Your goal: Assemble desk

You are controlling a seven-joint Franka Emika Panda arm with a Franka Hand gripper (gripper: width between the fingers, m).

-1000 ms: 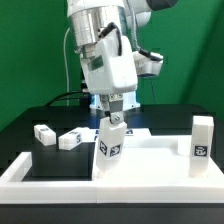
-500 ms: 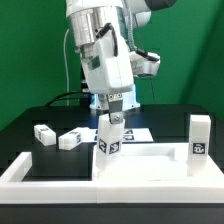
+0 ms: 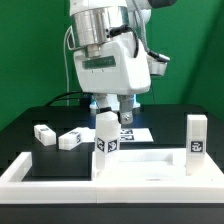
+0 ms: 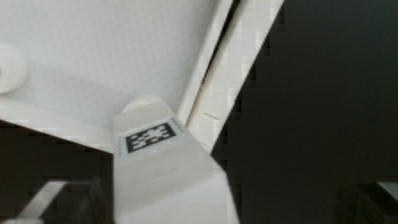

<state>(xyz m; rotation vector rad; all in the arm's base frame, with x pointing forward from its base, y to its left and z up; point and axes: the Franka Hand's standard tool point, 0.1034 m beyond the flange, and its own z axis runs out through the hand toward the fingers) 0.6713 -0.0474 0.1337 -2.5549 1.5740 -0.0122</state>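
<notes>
So the gripper [image 3: 113, 115] is hanging right over the tabletop [image 3: 150, 162], jaws spread wide with nothing in them. In the wrist view the fingertips [image 4: 54, 200] sit well clear on either side of the leg [image 3: 104, 138] below. That leg is standing upright on its own at the tabletop's corner on the exterior view's left, tag facing out. A second leg [image 3: 198, 138] is upright at the tabletop's corner on the exterior view's right. Two more legs [image 3: 44, 133] [image 3: 70, 139] are lying flat on the black table, off the tabletop toward the exterior view's left. My read: two legs on, two to go, and this one looks finished, though I can't tell how firmly it's seated. The next move would be lifting straight up off the tabletop without bumping the standing leg. Then it's over to the nearer loose leg, which is lying down and needs a grip that allows standing it up.
</notes>
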